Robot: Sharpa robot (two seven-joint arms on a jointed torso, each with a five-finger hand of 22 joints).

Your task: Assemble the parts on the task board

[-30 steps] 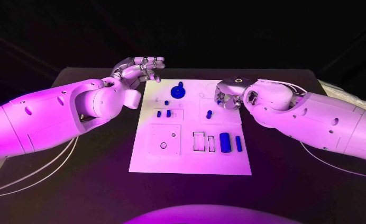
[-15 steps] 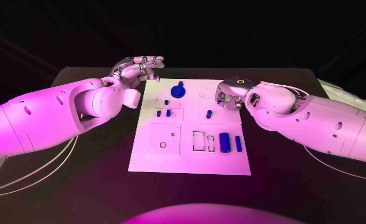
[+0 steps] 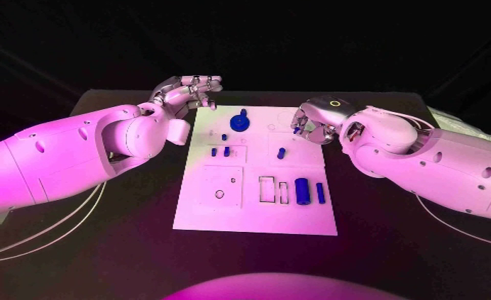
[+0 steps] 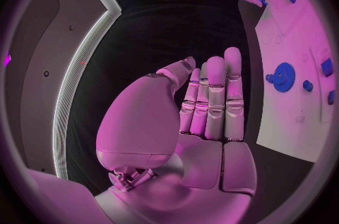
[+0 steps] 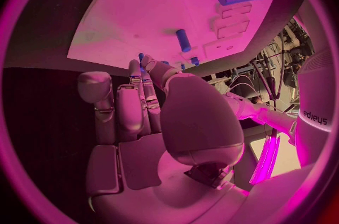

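the board (image 3: 256, 204) lies in the middle of the table (image 3: 123, 243). the left hand (image 3: 188, 92) is at 11 o'clock off the board, fingers together and nearly straight, holding nothing. the right hand (image 3: 311, 124) is at the board's 2 o'clock edge and pinches a small blue part (image 3: 296, 130). the gear (image 3: 238, 123) sits at 12 o'clock on the board, the cylinder (image 3: 302, 190) at 4 o'clock.

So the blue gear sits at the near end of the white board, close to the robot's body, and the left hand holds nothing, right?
Not quite. The head view shows the blue gear at the far end of the white board, away from the robot's body. The left hand does hold nothing, as the left wrist view shows.
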